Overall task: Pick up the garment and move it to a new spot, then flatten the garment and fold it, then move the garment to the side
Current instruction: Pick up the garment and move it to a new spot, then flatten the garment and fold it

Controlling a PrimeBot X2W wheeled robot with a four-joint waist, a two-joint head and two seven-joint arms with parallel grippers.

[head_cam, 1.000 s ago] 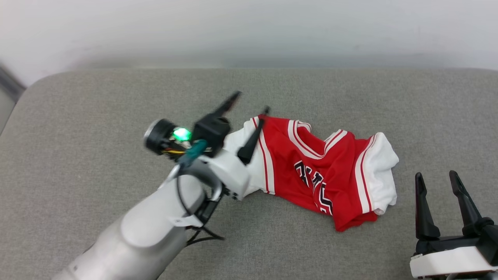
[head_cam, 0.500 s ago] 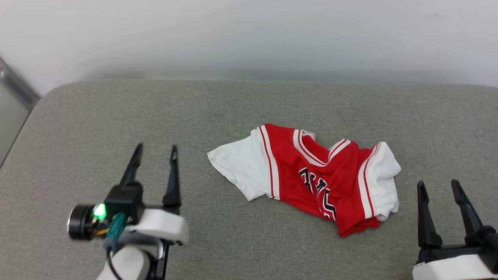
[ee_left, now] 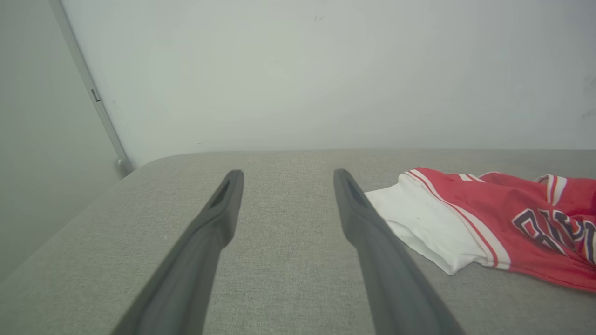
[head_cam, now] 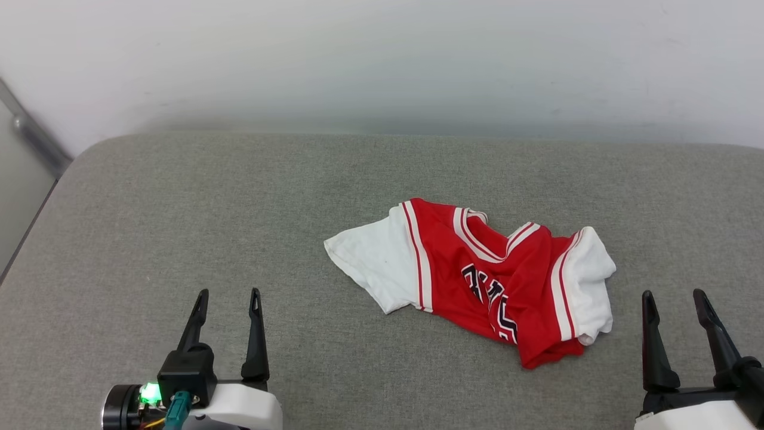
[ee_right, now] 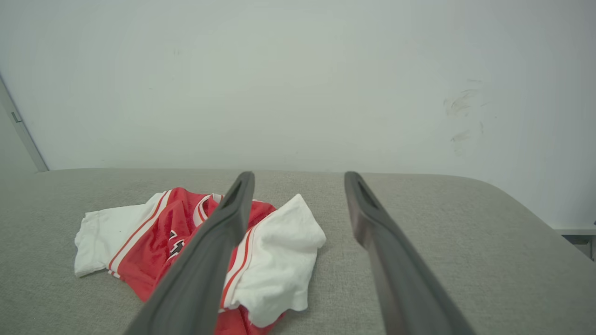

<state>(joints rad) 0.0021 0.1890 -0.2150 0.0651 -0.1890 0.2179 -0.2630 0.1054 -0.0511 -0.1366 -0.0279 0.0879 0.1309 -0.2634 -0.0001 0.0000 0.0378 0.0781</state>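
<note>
The crumpled red-and-white shirt [head_cam: 444, 263] lies on the grey padded surface [head_cam: 179, 197], well right of the left end effector [head_cam: 229, 292] and just ahead-left of the right end effector [head_cam: 673, 294]; both have fingers spread apart, empty

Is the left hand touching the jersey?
Apart. The head view shows the left hand at the lower left, with bare grey cushion between its fingers and the jersey.
</note>
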